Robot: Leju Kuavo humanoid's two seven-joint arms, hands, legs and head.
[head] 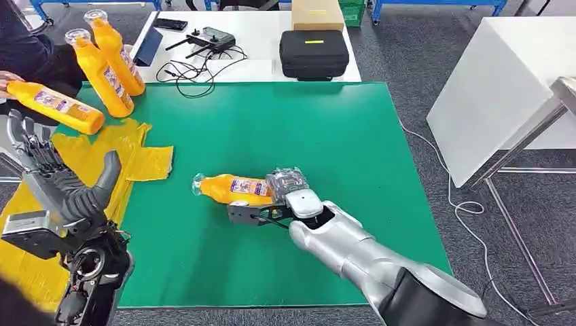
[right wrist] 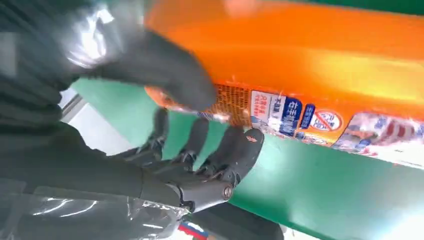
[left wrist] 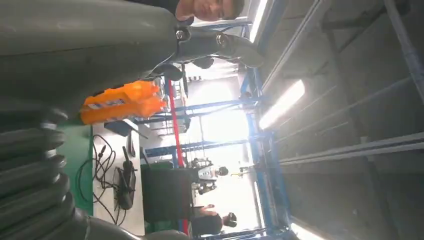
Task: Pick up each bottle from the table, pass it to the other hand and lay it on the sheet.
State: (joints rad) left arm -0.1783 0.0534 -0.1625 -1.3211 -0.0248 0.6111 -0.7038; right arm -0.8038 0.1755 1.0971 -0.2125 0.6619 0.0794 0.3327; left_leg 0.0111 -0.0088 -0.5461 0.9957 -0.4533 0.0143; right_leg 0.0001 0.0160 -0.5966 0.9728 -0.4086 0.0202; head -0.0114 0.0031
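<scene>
The right hand (head: 272, 207) is at a bottle (head: 234, 188) lying in the middle of the green mat (head: 339, 136) — thumb over it, fingers (right wrist: 235, 150) under, so it looks held. The left hand (head: 58, 183) is up on the left, fingers wide and holding nothing, over the yellow sheet (head: 146, 163). Three more bottles (head: 102, 71) wait far left.

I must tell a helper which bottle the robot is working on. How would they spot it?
Find the green table. Near its middle lies one orange bottle, with the robot's right hand at its base. The other bottles cluster at the far left corner.
</scene>
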